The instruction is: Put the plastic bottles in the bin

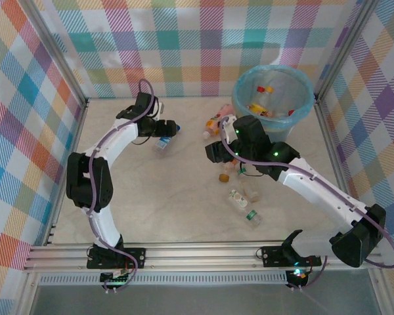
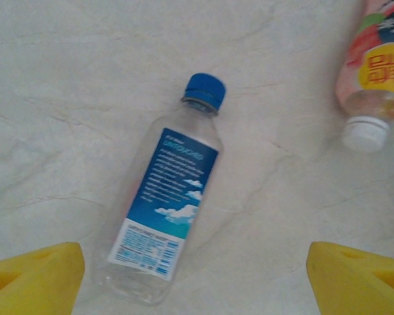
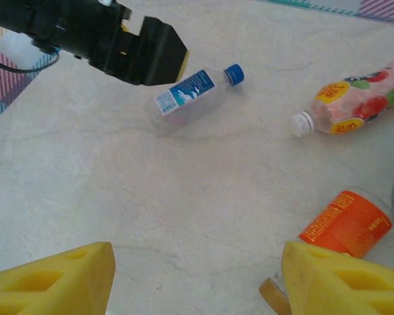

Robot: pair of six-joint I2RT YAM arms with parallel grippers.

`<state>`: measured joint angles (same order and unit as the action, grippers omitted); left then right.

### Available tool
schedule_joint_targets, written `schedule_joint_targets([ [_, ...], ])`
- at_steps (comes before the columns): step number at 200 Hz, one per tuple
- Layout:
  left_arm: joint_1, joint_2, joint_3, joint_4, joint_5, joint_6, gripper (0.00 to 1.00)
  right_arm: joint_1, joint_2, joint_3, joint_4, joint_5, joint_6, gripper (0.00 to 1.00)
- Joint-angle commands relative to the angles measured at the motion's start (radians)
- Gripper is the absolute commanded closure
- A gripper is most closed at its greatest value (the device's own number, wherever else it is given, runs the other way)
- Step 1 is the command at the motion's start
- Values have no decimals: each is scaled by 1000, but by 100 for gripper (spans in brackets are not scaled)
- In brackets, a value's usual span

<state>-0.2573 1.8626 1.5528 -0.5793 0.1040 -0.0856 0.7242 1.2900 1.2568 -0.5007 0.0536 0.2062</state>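
Our left fingers (image 2: 33,275) stand wide apart and grasp nothing. Below them the blue-labelled water bottle (image 2: 167,203) lies on its side on the counter (image 1: 171,210), well to the left of the bin (image 1: 301,111), with its blue cap pointing away from us. It sits closer to one finger than the other and slants across the gap. We judge the step in hand to be picking it up. To do that well, we centre over the label, turn the wrist so the fingers close across the barrel, lower until the tips bracket it, then squeeze gently, since thin round plastic can roll or crumple. Our right fingers (image 3: 59,275) are also released and empty, with an orange-labelled bottle (image 3: 347,226) just beside one, nearer the bin.
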Motion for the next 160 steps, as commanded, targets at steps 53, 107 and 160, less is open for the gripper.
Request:
schedule_joint_targets([
  [53,12,189,224,-102,37,63,13,0,28,18,24,-10,-41,32],
  [107,-82,207,268,-74,45,64,16,0,-11,-54,48,66,-75,32],
  [160,-210,329,404,-14,76,24,22,-2,-65,-106,80,114,-123,32],
])
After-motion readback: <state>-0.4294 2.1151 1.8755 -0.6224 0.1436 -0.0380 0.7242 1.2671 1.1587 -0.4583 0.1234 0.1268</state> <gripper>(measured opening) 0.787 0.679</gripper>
